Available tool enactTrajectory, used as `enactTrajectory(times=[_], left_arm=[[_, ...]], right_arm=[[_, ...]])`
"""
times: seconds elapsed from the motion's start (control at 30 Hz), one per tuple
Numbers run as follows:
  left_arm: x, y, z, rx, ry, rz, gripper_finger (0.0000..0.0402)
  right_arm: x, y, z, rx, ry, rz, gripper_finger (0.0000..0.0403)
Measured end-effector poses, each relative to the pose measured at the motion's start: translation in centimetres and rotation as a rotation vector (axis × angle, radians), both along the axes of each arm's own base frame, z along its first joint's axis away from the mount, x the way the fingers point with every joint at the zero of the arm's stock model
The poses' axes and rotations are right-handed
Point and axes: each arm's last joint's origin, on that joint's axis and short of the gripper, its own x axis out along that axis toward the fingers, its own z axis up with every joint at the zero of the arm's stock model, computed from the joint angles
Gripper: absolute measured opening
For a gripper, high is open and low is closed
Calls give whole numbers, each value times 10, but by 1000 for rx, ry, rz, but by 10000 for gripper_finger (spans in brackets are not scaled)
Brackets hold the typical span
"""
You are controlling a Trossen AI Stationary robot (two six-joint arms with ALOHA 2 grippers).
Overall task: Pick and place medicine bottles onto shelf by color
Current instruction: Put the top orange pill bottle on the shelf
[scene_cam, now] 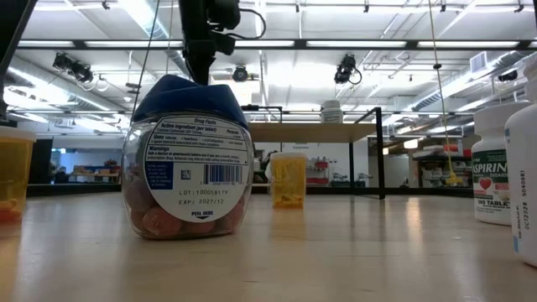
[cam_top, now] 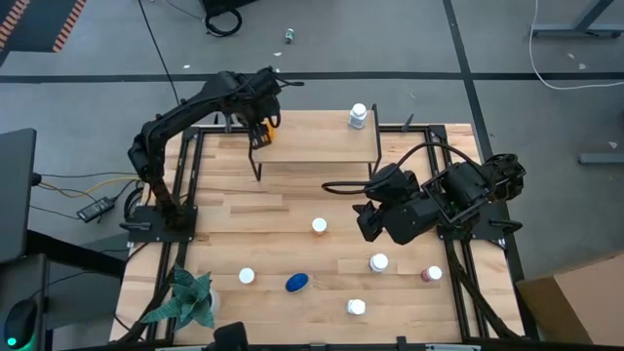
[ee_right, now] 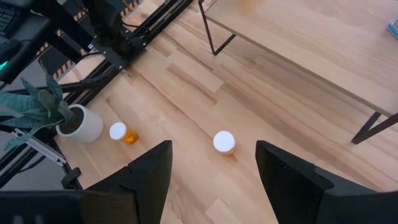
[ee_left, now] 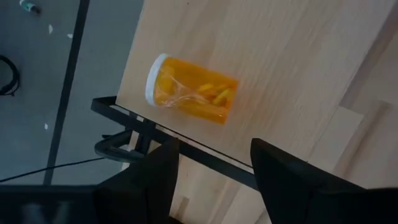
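An orange bottle [ee_left: 189,89] with a white cap lies on its side on the shelf's [cam_top: 317,146] light top board, near its far left corner [cam_top: 265,125]. My left gripper [ee_left: 214,168] hovers open just above it, touching nothing. A white bottle [cam_top: 358,117] stands on the shelf's far right part. My right gripper [cam_top: 369,219] is open and empty above the table's right middle; in its wrist view an orange, white-capped bottle [ee_right: 224,142] stands ahead of its fingers. Other bottles stand on the table: orange [cam_top: 247,277], white [cam_top: 378,262], white [cam_top: 356,307], dark red [cam_top: 432,275]. The blue-lidded one [cam_top: 297,283] lies near the front.
A green plant in a white pot [cam_top: 185,297] stands at the near left corner. Black frame rails [cam_top: 195,175] run along the table's left and right sides. In the low view the blue-lidded bottle [scene_cam: 189,159] fills the foreground and an aspirin bottle [scene_cam: 503,159] stands at the right.
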Motion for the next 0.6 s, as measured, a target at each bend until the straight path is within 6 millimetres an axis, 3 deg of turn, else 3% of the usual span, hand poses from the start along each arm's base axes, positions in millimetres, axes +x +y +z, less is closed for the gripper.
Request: enactTrajectory(times=[0.3,0.43,0.6], left_arm=[[2,4,1,23,-37,25,207],[2,13,2,31,-129,150,216],[-6,34,1,-50,-274,368,259]], right_arm=[[1,-3,0,-27,-8,-15,239],[1,-3,0,-27,-8,-18,239],[1,-2,0,-17,-13,-24,239]])
